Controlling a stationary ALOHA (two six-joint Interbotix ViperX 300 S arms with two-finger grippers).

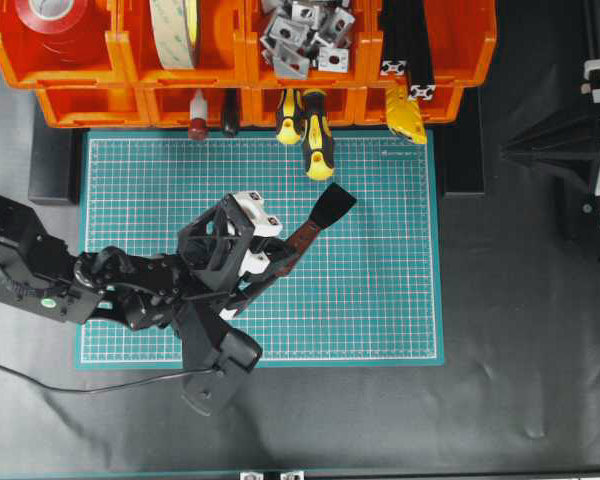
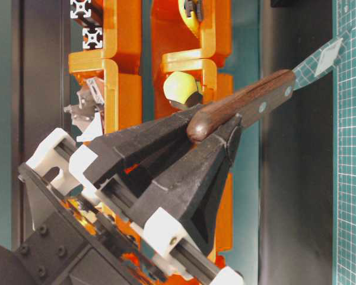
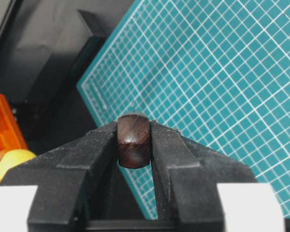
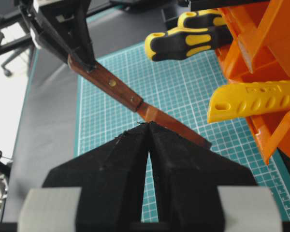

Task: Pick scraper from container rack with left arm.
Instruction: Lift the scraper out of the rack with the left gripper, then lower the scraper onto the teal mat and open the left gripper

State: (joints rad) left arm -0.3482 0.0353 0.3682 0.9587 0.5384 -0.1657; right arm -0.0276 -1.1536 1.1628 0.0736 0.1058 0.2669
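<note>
The scraper [image 1: 332, 207] has a reddish-brown wooden handle [image 2: 249, 107] and a dark flared blade. It is held over the green cutting mat [image 1: 380, 300], apart from the orange container rack [image 1: 240, 60] along the far edge. My left gripper [image 1: 272, 268] is shut on the butt of the handle [image 3: 133, 140], one black finger on each side, with the blade pointing toward the rack. My right gripper [image 1: 508, 152] hangs at the right edge of the mat, shut [image 4: 149, 124] with nothing between its fingers; from there I see the scraper [image 4: 111, 83] ahead of it.
Yellow-and-black screwdrivers [image 1: 315, 135], a red-knobbed tool [image 1: 197, 125] and a yellow tool [image 1: 407, 115] stick out of the rack's front bins. The rear bins hold tape rolls [image 1: 55, 15] and metal brackets [image 1: 305, 35]. Black blocks [image 1: 55, 165] flank the mat.
</note>
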